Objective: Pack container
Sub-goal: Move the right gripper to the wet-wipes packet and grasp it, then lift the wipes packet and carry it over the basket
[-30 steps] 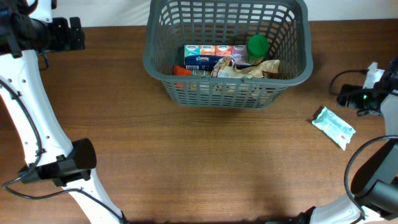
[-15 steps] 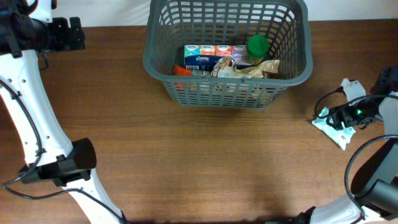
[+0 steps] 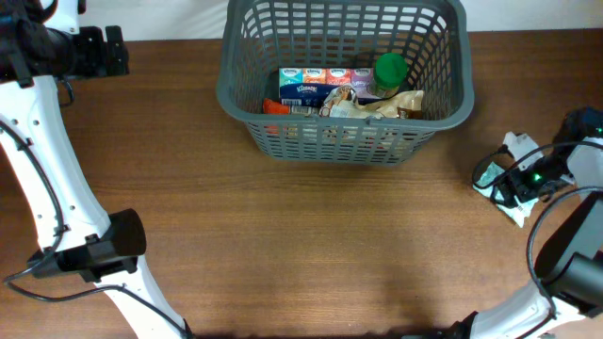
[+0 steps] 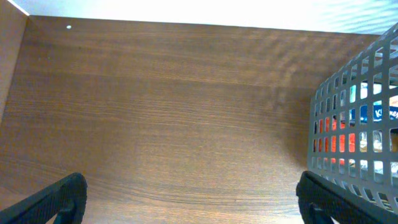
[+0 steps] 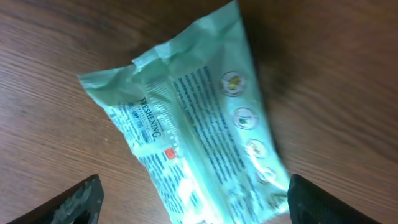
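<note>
The container [image 3: 231,99] is a dark grey lattice basket at the table's far middle. Its corner also shows in the left wrist view [image 4: 348,124]. Inside lie tissue packs [image 3: 316,83], a green-lidded jar [image 3: 390,70] and a crinkly bag [image 3: 372,105]. A mint-green wipes packet [image 5: 199,124] lies flat on the table at the right [image 3: 486,175]. My right gripper [image 5: 196,202] is open, low over the packet, with one finger on each side of it [image 3: 516,185]. My left gripper [image 4: 196,199] is open over bare wood, left of the basket [image 3: 105,51].
The dark wooden table [image 3: 311,245] runs from the basket toward the near edge. A white wall edge [image 4: 186,12] lies beyond the table. A black cable [image 3: 556,226] loops at the right arm.
My right gripper has come down and leftward from the table's right edge onto the wipes packet, which it now partly covers. The left arm and the basket have not moved.
</note>
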Controlling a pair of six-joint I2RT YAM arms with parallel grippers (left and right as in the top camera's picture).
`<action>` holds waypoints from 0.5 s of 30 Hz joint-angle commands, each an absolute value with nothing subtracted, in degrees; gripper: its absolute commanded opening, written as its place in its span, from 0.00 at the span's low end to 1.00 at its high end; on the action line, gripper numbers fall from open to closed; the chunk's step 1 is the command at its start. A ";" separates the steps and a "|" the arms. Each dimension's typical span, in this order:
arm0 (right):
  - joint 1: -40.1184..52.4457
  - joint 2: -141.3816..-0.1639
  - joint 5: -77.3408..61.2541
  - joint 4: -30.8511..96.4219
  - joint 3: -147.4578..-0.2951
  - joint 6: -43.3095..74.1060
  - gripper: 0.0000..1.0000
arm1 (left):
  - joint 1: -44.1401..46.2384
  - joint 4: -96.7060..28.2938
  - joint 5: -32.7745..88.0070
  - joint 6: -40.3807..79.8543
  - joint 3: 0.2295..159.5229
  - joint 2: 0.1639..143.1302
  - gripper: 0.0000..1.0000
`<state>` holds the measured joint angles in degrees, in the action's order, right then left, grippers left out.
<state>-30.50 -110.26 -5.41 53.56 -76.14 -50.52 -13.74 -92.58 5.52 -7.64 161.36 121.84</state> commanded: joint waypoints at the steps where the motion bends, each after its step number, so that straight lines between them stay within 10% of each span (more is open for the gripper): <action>1: -30.41 -112.71 -3.99 52.88 -75.53 -51.24 0.86 | -14.04 -92.66 5.52 -7.11 161.29 122.37 0.99; 15: -30.39 -116.31 -4.08 48.53 -75.59 -45.28 0.56 | -14.04 -92.66 5.52 -7.11 161.29 122.37 0.99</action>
<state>-30.50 -114.98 -3.95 49.69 -76.05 -49.41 -13.74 -92.60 5.52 -7.64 161.36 121.84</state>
